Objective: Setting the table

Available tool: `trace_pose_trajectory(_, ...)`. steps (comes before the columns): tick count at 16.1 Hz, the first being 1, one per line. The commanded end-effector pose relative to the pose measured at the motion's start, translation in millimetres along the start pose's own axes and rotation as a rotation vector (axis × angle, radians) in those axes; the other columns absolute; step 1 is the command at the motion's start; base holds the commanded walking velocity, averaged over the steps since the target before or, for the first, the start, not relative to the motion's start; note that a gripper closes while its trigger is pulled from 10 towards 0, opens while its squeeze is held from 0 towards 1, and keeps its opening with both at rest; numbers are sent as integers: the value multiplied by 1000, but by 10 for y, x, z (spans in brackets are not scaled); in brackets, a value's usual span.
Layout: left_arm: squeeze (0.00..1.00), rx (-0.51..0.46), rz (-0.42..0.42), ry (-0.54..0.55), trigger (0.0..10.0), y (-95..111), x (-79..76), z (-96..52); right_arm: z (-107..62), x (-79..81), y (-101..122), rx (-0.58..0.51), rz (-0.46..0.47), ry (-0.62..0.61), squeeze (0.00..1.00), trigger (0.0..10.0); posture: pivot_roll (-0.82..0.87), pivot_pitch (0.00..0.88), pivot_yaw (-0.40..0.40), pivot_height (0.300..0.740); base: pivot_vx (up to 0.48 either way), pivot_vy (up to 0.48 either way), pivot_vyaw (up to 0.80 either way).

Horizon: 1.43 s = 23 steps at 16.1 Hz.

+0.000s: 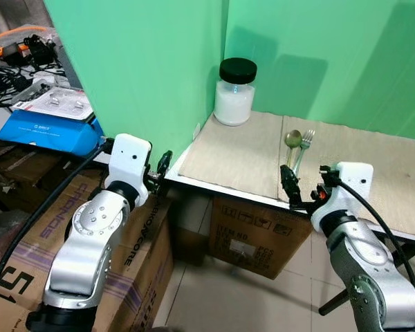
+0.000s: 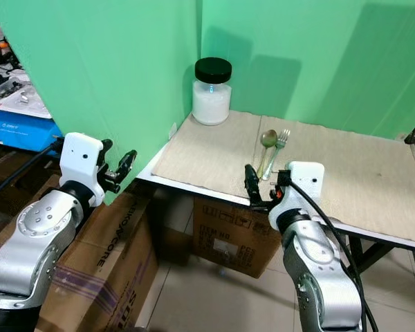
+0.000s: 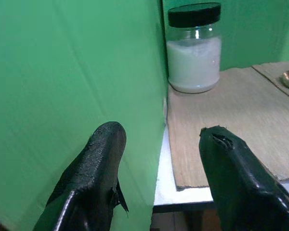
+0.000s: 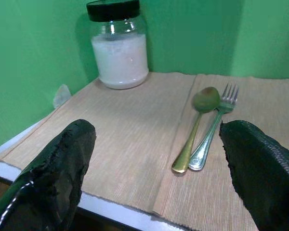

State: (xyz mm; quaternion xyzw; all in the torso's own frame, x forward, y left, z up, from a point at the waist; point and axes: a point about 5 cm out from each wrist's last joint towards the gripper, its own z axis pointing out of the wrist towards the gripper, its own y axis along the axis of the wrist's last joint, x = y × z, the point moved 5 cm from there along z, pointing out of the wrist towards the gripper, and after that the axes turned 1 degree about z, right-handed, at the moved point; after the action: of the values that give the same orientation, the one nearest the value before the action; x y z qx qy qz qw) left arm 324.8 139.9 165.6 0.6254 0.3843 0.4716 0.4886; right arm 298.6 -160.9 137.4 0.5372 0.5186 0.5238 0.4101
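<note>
On two beige placemats (image 1: 235,155) that cover the white-edged table (image 1: 214,185) lie a gold spoon (image 1: 291,145) and a silver fork (image 1: 303,149), side by side, handles toward me. A glass jar (image 1: 235,93) of white powder with a black lid stands at the back left corner. My right gripper (image 1: 306,183) hovers open at the table's front edge, just short of the spoon (image 4: 197,125) and fork (image 4: 214,130). My left gripper (image 1: 159,169) is open beside the table's left corner, against the green panel, with nothing between its fingers (image 3: 91,173).
Green screen panels (image 1: 145,62) wall the table at the left and back. Cardboard boxes sit under the table (image 1: 252,235) and beneath my left arm (image 1: 135,256). A blue box (image 1: 48,128) and cables lie on a bench at far left. Tiled floor lies below.
</note>
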Motion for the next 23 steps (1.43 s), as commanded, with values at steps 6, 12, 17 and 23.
trace_pose_trajectory(6,0,-32,7,6,10000,53,-36,59,27,-32,-50,39,3,-1,0,10000,41,0,-51,740,0,-375,0)
trace_pose_trajectory(12,0,-29,-15,22,10000,15,-41,91,56,-47,-128,97,-12,11,0,10000,35,0,-79,740,0,0,0)
trace_pose_trajectory(17,0,-52,-25,-17,10000,55,-84,120,44,-24,-111,88,4,22,0,10000,33,0,-84,740,184,0,-473)
trace_pose_trajectory(23,0,-53,-25,-72,10000,58,-165,179,48,-65,-100,83,-11,5,0,10000,25,0,-79,740,316,0,-263)
